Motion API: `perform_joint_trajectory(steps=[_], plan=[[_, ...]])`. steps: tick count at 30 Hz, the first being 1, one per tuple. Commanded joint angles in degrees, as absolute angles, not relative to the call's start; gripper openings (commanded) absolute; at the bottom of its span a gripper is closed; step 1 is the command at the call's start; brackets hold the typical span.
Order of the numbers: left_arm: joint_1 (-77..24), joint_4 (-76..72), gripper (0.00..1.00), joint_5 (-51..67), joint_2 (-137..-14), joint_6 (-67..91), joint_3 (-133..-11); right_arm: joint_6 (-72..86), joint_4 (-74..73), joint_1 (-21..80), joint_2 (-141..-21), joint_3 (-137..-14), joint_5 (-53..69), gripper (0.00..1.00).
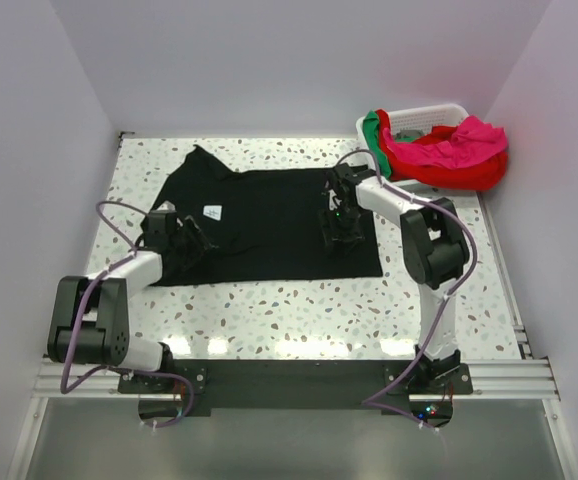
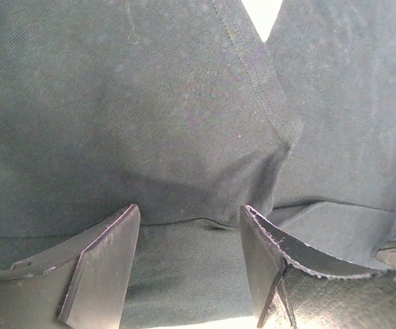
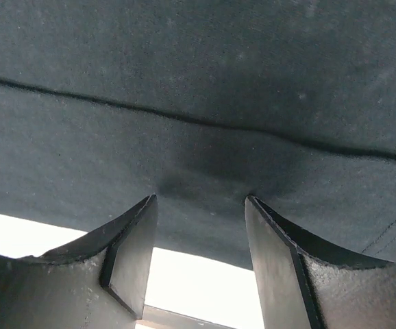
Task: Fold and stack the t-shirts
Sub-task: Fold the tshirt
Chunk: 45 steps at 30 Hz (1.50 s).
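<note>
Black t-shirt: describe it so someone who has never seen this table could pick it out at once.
On the speckled table, look at the middle. The black t-shirt lies spread flat there, a small white gap towards its left end where the table shows through. The other shirts are coloured and bunched in the white basket at the far right corner.

Rests parted hand (image 2: pixel 190 210) on black t-shirt (image 2: pixel 129 123), cloth puckering into a soft ridge between fingers (image 2: pixel 105 264). Shows stitched seam (image 2: pixel 253 89) slanting above, sliver of white table (image 2: pixel 263 12) at top.
</note>
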<state>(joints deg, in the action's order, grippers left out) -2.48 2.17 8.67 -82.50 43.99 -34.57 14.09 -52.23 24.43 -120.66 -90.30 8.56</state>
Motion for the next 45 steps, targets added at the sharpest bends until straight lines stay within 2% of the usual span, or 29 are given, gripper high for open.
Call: perform_joint_trajectory(steps=[1, 8, 15, 21, 29, 35, 45], plan=[[-2.37, 6.58, 0.66, 8.97, -81.83, 44.56, -28.83, 14.50, -51.68, 24.70, -119.01, -85.62, 8.96, 0.58], [-2.37, 15.45, 0.67, 7.30, -71.73, 49.12, -21.98, 15.55, -51.15, 24.87, -113.65, -74.82, 13.00, 0.58], [-2.37, 24.08, 0.70, 6.77, -55.06, 58.18, -14.60, 16.79, -51.33, 26.63, -108.02, -66.63, 16.17, 0.58], [-2.37, 35.23, 0.70, 3.08, -45.10, 62.93, -16.78, 17.58, -52.73, 28.04, -104.59, -63.64, 17.84, 0.58], [-2.37, 43.24, 0.70, 1.05, -39.56, 65.39, -19.86, 18.11, -52.91, 29.70, -102.92, -60.65, 20.21, 0.58], [-2.37, 42.54, 0.71, -1.39, -41.21, 64.61, -26.96, 17.67, -55.97, 30.50, -99.67, -63.71, 20.13, 0.59], [-2.37, 31.91, 0.72, -7.47, -60.54, 47.49, -48.76, 20.39, -59.59, 28.22, -97.38, -80.94, 0.19, 0.63]])
